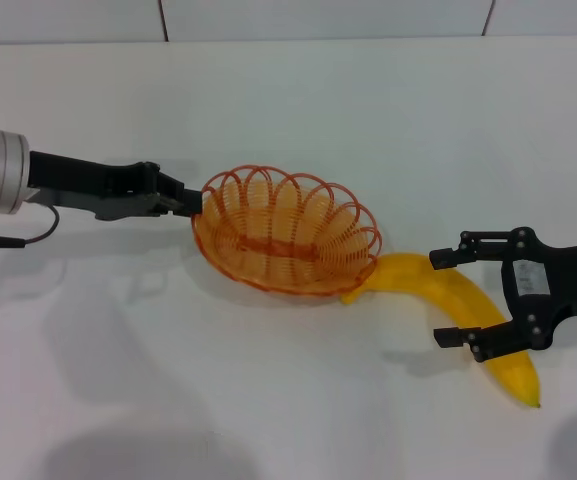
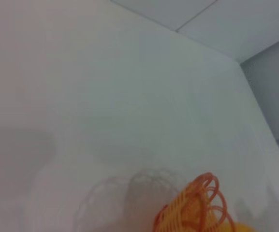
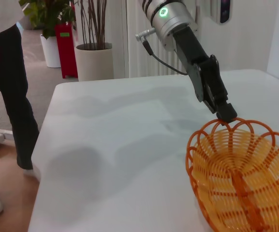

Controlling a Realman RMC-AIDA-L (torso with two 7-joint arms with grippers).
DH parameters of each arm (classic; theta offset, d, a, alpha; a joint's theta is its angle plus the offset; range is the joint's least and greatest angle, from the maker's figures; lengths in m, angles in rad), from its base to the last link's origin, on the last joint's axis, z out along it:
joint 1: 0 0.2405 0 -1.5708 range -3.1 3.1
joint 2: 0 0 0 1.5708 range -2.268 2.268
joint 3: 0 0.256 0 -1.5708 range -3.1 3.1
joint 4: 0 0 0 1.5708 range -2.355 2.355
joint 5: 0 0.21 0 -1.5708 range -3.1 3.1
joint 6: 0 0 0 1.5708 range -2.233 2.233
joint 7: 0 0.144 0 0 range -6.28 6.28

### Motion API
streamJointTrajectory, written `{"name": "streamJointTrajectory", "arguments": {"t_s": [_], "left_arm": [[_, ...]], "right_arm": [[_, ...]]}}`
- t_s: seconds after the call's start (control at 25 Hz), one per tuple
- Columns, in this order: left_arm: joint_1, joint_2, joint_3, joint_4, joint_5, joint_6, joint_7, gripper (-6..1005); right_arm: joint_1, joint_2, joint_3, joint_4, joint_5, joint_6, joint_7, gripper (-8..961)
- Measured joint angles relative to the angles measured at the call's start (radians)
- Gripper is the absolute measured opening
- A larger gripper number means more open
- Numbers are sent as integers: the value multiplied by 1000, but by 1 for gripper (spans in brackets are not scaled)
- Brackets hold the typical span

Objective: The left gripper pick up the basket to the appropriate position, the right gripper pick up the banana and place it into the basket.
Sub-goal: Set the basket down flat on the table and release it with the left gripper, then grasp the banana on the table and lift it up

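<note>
Right gripper (image 1: 455,297) hangs spread wide across the banana (image 1: 468,310), whose long axis slants toward the basket (image 1: 286,232) clamped by the left gripper (image 1: 190,199).

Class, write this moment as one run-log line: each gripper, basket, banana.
left gripper: shut on basket rim | right gripper: open, straddling banana | banana: on table, end against basket | basket: empty
</note>
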Motion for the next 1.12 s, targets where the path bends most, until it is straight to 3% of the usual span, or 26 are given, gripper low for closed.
{"name": "streamJointTrajectory", "arguments": {"t_s": [0.4,0.6,0.96,1.12], "left_arm": [[-3,-5,-4,0,7,-3,-2,199],[-2,-5,-5,0,6,-8,-1,297],[3,-5,-6,12,-5,-9,53,365],[12,0,-3,43,-2,7,71,496]], "right_arm": [[0,0,0,0,0,0,1,881],[-1,0,0,0,0,0,2,881],[-7,-3,3,0,3,0,1,881],[-8,-3,4,0,3,0,2,881]]}}
